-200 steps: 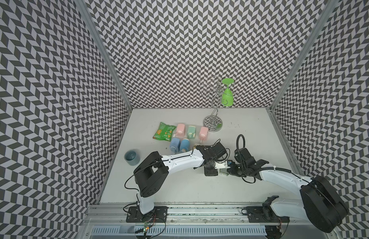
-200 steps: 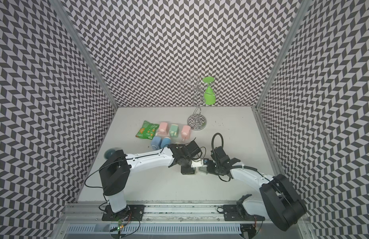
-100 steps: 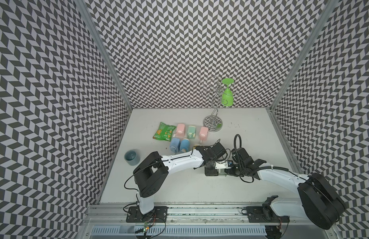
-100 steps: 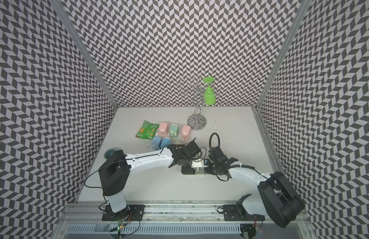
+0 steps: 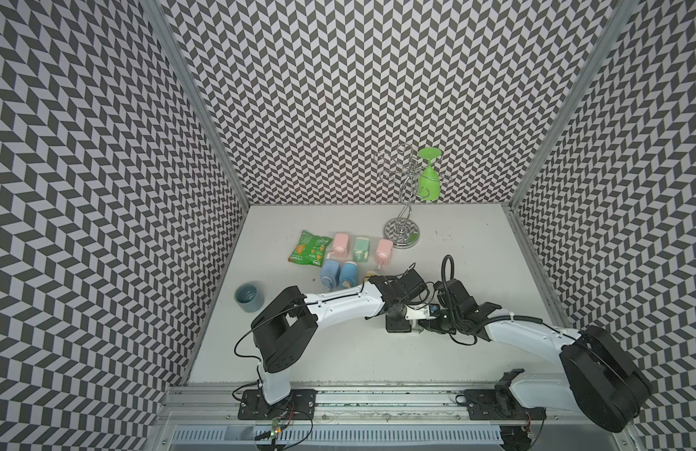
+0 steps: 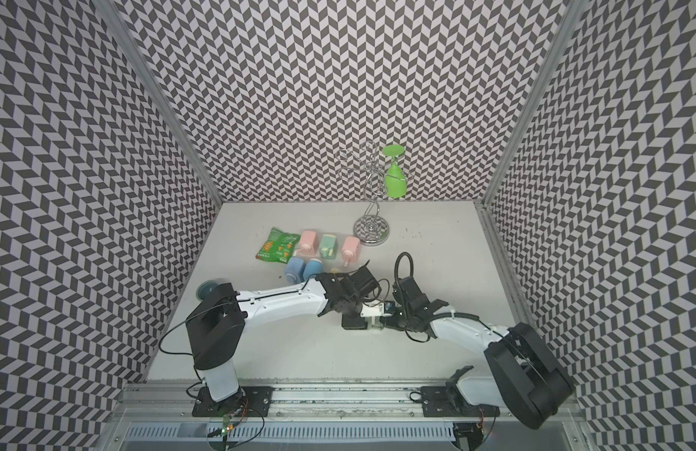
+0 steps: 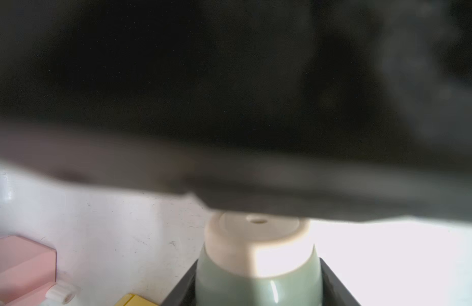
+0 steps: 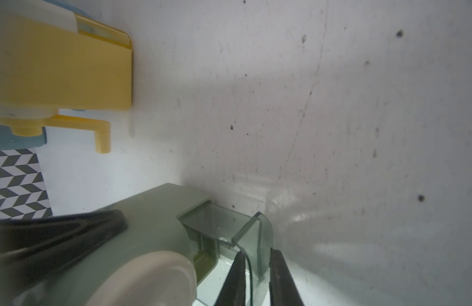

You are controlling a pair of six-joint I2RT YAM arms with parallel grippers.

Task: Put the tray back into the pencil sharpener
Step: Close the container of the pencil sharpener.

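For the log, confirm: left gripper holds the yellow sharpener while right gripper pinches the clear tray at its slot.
Not yellow: both wrist views show the left gripper holding the green sharpener; the right gripper pinches the clear tray at its slot.

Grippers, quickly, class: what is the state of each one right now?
Left gripper: shut on the pencil sharpener.
Right gripper: shut on the clear tray.

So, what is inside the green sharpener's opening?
The clear tray, partly in, its outer end pinched by the right fingers. How deep it goes is hidden by the sharpener.
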